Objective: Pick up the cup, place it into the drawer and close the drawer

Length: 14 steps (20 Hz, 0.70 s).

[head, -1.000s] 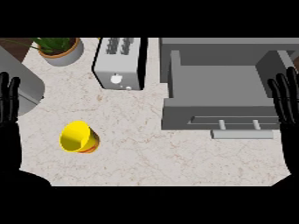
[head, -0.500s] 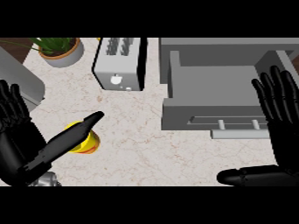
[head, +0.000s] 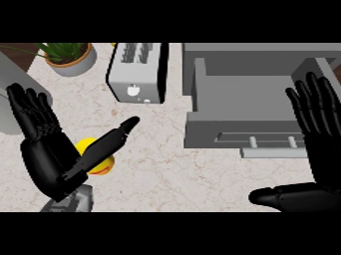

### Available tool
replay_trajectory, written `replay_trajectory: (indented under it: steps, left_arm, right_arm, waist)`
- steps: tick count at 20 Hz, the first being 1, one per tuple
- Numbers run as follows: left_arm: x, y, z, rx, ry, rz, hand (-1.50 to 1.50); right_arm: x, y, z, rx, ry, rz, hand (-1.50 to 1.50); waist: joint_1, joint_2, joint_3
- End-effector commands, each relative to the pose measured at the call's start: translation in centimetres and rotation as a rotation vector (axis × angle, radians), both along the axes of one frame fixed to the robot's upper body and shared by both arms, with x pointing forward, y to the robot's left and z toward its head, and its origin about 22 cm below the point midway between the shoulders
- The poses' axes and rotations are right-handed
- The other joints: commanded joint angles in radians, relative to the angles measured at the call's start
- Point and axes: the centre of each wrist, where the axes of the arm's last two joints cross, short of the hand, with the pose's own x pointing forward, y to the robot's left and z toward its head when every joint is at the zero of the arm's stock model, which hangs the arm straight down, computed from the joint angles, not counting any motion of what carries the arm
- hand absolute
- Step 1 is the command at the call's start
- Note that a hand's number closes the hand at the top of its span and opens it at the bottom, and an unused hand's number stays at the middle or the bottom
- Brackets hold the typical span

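Both hands open over a speckled stone bench, cup not held.

The left hand spreads straight black fingers, thumb stretched across the glossy yellow cup on the bench. The right hand is likewise flat and spread. Beyond, the boxy grey drawer stands open, then a metal toaster and potted plant.

The cup was bright yellow with a red-orange tinge at its lower rim, standing on the marbled table at the left, partly hidden behind a black thumb. The drawer was grey, pulled open at the right, its hollow facing up, with a pale bar handle on its front, well apart from the cup.
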Motion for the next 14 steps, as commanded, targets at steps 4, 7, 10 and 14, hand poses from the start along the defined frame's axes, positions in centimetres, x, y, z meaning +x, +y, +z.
replay_trajectory:
  steps: [4,7,10,14]
  left_arm:
    - [1.1,-2.2,0.6,-0.032,0.009,0.031,-1.5]
    - [0.4,0.4,-1.0,-0.034,0.027,0.051,-1.5]
    - [2.4,-0.2,0.3,-0.067,0.054,0.052,-1.5]
    - [-1.0,0.5,-2.6,-0.081,0.073,0.107,-1.5]
  right_arm:
    - [0.3,0.3,-0.7,-0.016,0.005,0.003,-1.5]
    - [-0.6,0.6,0.0,-0.004,-0.008,0.015,-1.5]
    - [1.0,0.8,1.8,0.008,-0.035,-0.012,-1.5]
    - [-0.2,-1.6,1.6,0.0,-0.021,-0.016,-1.5]
  waist:
    - [-0.001,0.0,0.0]
    - [0.001,0.0,0.0]
    - [0.001,0.0,0.0]
    - [0.003,-0.001,0.0]
